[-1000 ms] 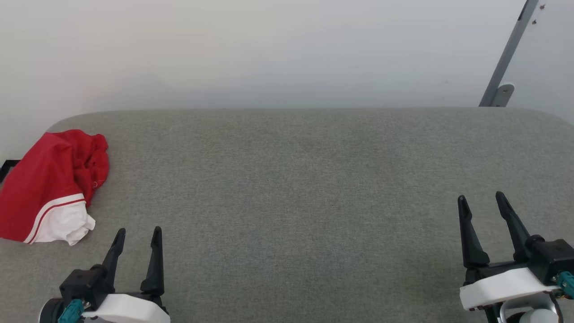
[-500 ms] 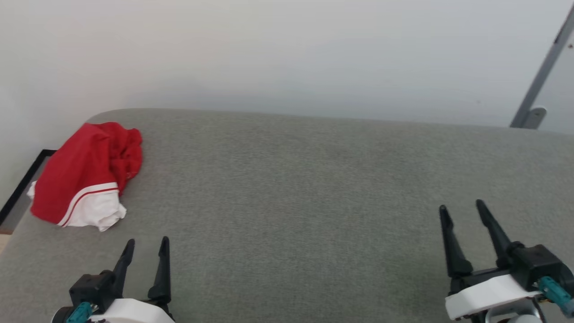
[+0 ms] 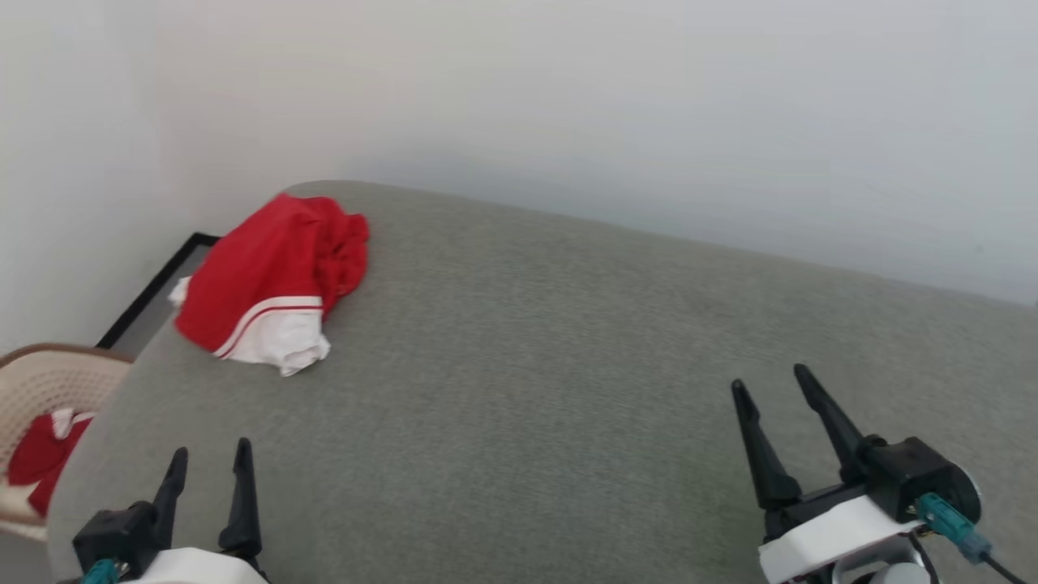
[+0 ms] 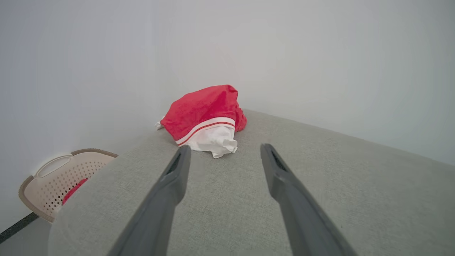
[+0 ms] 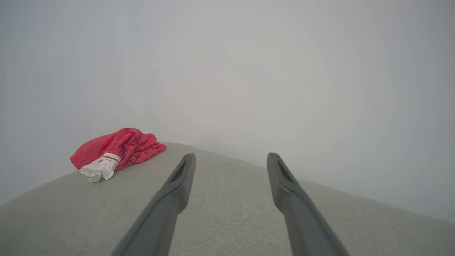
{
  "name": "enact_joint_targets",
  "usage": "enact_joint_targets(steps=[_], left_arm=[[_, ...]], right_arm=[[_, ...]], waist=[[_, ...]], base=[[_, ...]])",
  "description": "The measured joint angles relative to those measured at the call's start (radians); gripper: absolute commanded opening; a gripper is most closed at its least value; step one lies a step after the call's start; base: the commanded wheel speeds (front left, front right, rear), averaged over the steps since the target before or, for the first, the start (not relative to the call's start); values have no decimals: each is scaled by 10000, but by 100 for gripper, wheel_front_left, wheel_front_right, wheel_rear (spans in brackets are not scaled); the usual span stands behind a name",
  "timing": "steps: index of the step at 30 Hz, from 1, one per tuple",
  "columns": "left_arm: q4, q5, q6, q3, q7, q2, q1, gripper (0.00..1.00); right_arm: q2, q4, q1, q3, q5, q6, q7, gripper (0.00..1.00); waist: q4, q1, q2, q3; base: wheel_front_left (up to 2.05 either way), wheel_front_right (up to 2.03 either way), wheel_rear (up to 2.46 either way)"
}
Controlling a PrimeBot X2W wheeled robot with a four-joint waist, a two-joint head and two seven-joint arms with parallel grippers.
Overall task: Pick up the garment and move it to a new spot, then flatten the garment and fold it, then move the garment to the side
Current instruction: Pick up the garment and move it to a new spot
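Lying in a crumpled heap at the far left corner of the grey fabric-covered tabletop (image 3: pixel 568 365), the red garment (image 3: pixel 272 272) is bunched up on itself. A white sleeve end (image 3: pixel 280 347) spills toward the near side, and a red-and-white stripe trim (image 3: pixel 268 312) runs across where the red cloth meets the white. The heap's left edge reaches the rounded rim of the tabletop, and a small white scrap pokes out on that side.

The left pincer (image 3: pixel 211 448) hovers over the near left part of the tabletop. Its two dark fingers (image 3: pixel 240 487) are spread wide with nothing between them, and it is well apart from the garment. From the left wrist view the garment (image 4: pixel 204 110) lies beyond the fingertips, roughly in line with the gap between them. The right pincer (image 3: pixel 769 375) hangs over the near right part of the tabletop, gaping just as wide and just as empty. It is far across the grey cloth from the heap, and from the right wrist view the garment (image 5: pixel 117 145) sits off to the left of the fingers.

Down past the tabletop's left rim stands a beige perforated laundry basket (image 3: pixel 49 377) with a brown rim, and a red cloth (image 3: pixel 36 462) with a touch of white lies inside it. A plain pale wall (image 3: pixel 568 97) rises behind the far edge. A black strip (image 3: pixel 150 288) runs along the floor at the foot of the left wall, near the garment's corner.
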Motion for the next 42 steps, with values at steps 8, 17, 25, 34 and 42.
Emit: enact_joint_targets(steps=[8,17,25,34,42], left_arm=[[12,81,0,466,2,-75,121,100],[4,136,0,865,2,-221,126,100],[221,163,0,1037,2,-439,-21,100],[1277,-105,0,418,180,96,-1822,100],[2554,-980,0,-441,460,970,-4303,100]], right_arm=[[50,94,-228,474,104,2,-2,100],[52,171,-593,874,188,4,-4,100],[-8,263,-779,886,230,27,-13,100],[-209,10,-589,391,61,27,-13,100],[-639,-357,-1010,245,-171,27,-13,100]], waist=[[948,0,0,-92],[1618,0,0,82],[1817,0,0,300],[1767,0,0,562],[1306,0,0,1435]], base=[[0,0,0],[0,0,0],[0,0,0],[0,0,0],[0,0,0]])
